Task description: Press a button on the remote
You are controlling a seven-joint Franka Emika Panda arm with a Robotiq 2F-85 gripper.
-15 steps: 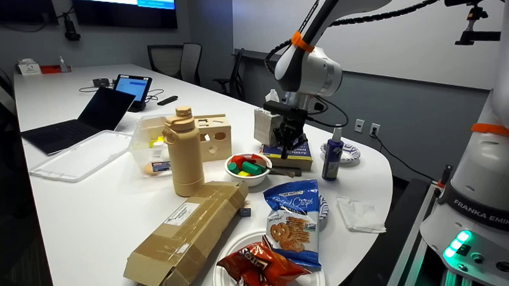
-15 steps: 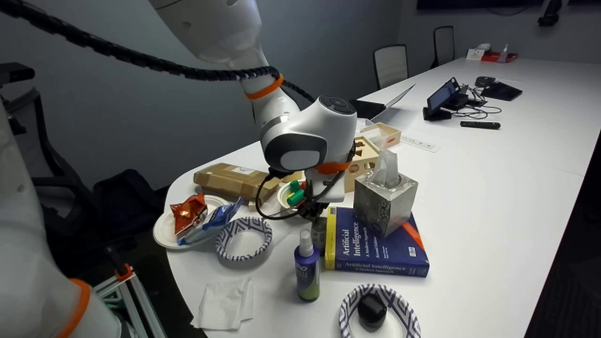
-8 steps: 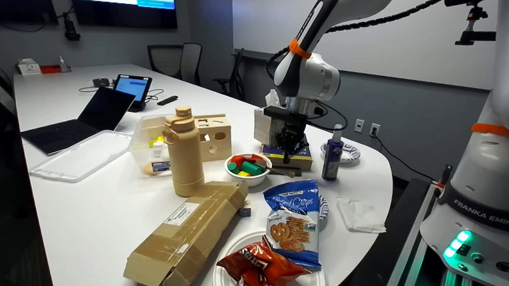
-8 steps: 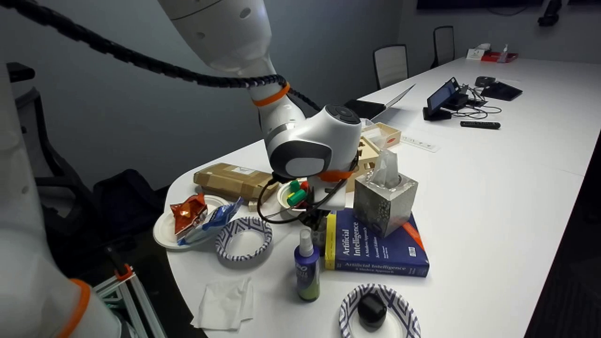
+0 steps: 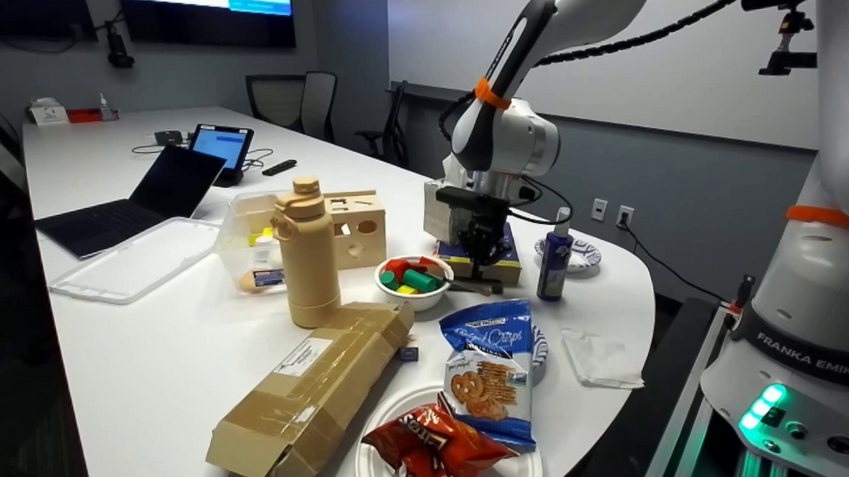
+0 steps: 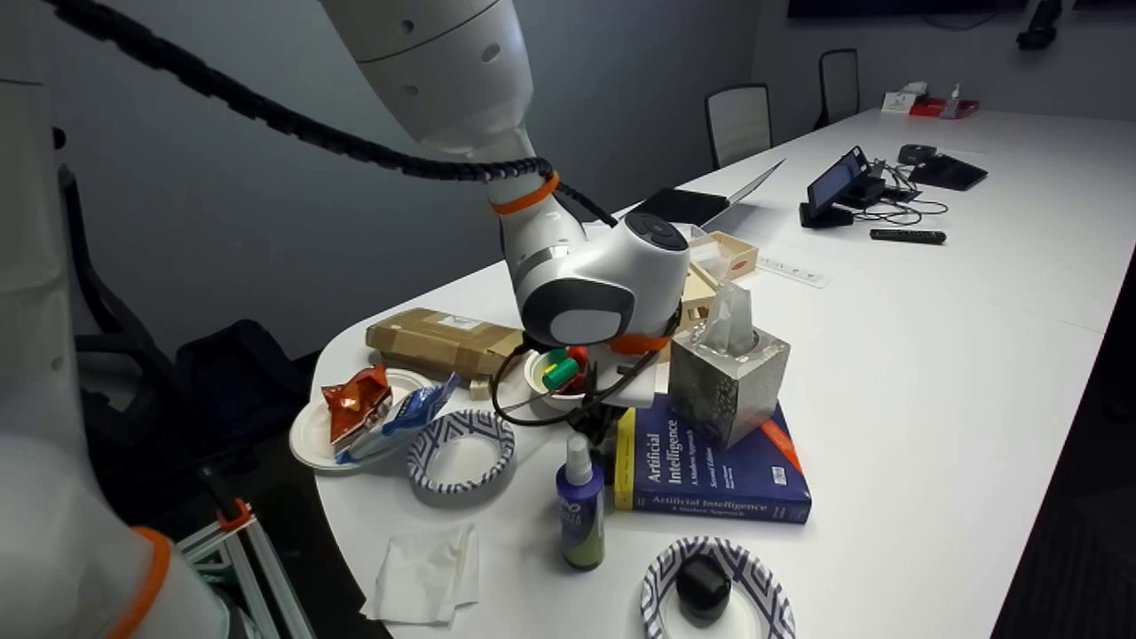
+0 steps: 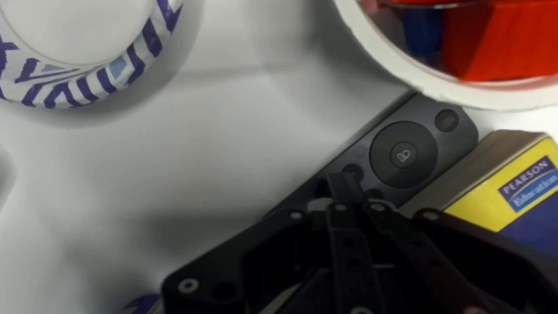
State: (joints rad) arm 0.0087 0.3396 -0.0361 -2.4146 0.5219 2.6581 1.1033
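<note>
The remote is a flat dark grey slab with a round dial and small round buttons. It lies on the table along the book's edge; its end shows in an exterior view. My gripper points down over it, fingertips pressed together with nothing between them. In the wrist view the tips overlap a small round button beside the dial; whether they touch it I cannot tell. The gripper also shows low by the book in both exterior views. The remote's near part is hidden behind the fingers.
A thick blue and yellow book carries a tissue box. A white bowl of blocks, a purple spray bottle, a patterned plate and a snack bag stand close around. Another black remote lies far off.
My arm and gripper have moved down, with the fingertips now near the remote beside the book. The gripper stays shut. The objects on the table have not visibly moved.
</note>
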